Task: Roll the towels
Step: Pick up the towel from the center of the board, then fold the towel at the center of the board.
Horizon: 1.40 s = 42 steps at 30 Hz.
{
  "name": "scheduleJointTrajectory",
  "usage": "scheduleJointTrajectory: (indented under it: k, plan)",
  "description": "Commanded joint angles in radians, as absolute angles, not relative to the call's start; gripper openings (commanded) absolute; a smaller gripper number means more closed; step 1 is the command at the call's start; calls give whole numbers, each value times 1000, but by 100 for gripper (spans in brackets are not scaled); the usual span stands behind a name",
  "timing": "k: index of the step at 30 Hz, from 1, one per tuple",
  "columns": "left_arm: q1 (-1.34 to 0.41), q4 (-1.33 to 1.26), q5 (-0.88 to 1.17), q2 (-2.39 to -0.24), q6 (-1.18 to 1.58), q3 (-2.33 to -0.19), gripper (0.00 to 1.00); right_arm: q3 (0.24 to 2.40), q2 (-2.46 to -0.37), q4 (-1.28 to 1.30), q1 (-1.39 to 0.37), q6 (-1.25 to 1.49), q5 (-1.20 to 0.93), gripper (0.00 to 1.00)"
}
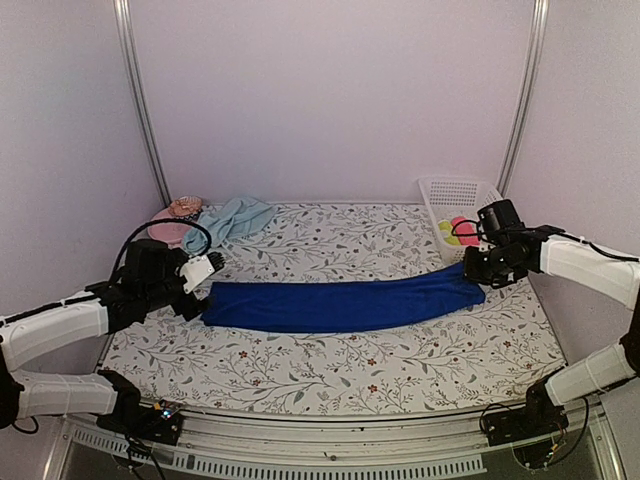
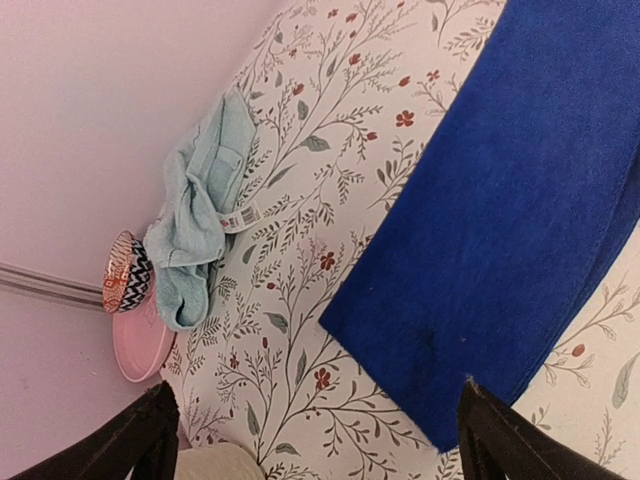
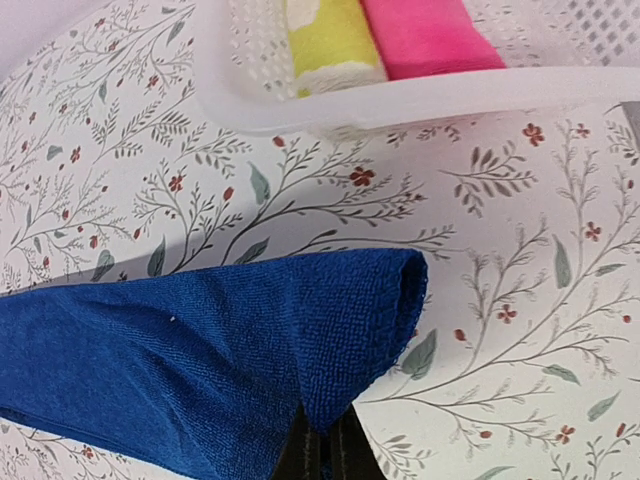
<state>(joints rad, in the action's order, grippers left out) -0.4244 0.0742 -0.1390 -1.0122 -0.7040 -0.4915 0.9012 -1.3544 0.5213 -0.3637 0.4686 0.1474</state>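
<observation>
A deep royal blue towel (image 1: 340, 303) lies stretched in a long folded strip across the floral table. Its right end (image 3: 330, 330) is lifted and pinched in my right gripper (image 3: 325, 450), whose jaws are shut on the cloth. My left gripper (image 2: 315, 440) stands open just above the strip's left end (image 2: 500, 250); its right finger (image 2: 505, 435) is over the towel's corner, its left finger (image 2: 135, 440) over bare table. In the top view the left gripper (image 1: 203, 290) sits at that end. A pale aqua towel (image 1: 232, 218) lies crumpled at the back left, its label showing (image 2: 195, 215).
A pink round dish and a small patterned bowl sit by the left wall next to the aqua towel. A white plastic basket (image 1: 452, 200) at the back right holds yellow-green and pink cloths (image 3: 380, 35), close behind my right gripper.
</observation>
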Motion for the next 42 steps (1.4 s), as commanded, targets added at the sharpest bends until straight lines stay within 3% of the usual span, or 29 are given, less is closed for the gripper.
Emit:
scheduleJointTrajectory:
  k: [1,8,20,32,42]
  plan:
    - [-410,85,-119,-985,-683,-486,97,916,-1295,620,-318,426,163,2]
    - [-402,83,-114,-1005,-673,-484,97,1094,-1398,572,-490,409,-15,2]
    - [-264,79,-75,-1027,-653,-515,97,1669,-1913,547,-801,418,-93,2]
    - [-125,73,43,-1031,-675,-512,97,2101,-2334,453,-887,479,-216,2]
    - [-100,59,66,-1035,-673,-500,97,2195,-2491,317,-901,539,-279,2]
